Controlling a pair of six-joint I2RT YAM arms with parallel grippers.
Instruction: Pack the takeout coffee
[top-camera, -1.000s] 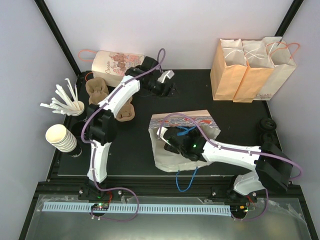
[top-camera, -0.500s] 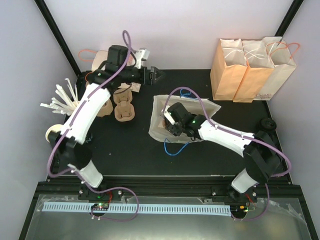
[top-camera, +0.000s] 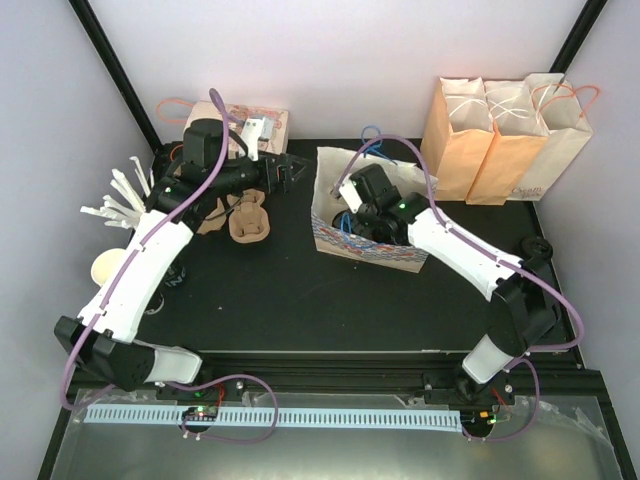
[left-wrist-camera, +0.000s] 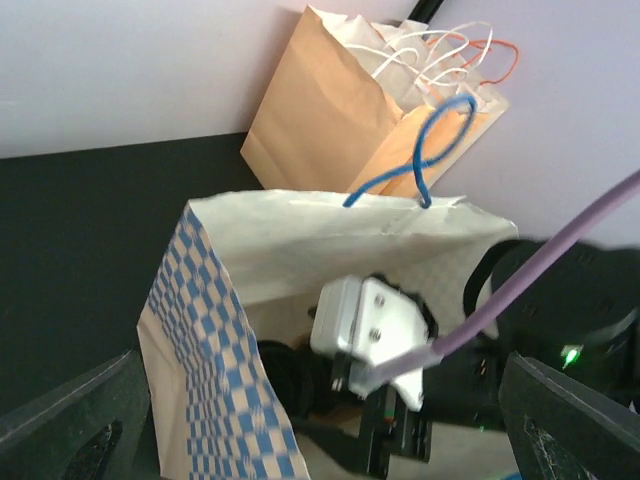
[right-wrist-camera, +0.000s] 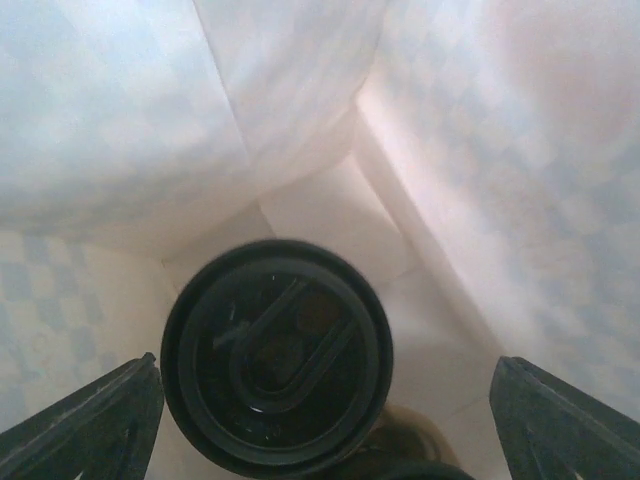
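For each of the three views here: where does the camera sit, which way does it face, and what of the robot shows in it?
Top external: fixed above and behind, facing down on the table; both arms show.
Left wrist: looks across at the checked bag with the right arm inside; own fingertips at the lower corners.
Right wrist: looks down inside that bag at a black cup lid; own fingertips at the corners.
Shared: all three show the checked bag.

You see a white bag (left-wrist-camera: 215, 330) with a blue checked pattern and a blue cord handle (left-wrist-camera: 425, 150). Inside it, the coffee cup (right-wrist-camera: 277, 357) shows a black lid. Behind stand plain tan bags (top-camera: 500, 125) with white and orange handles.
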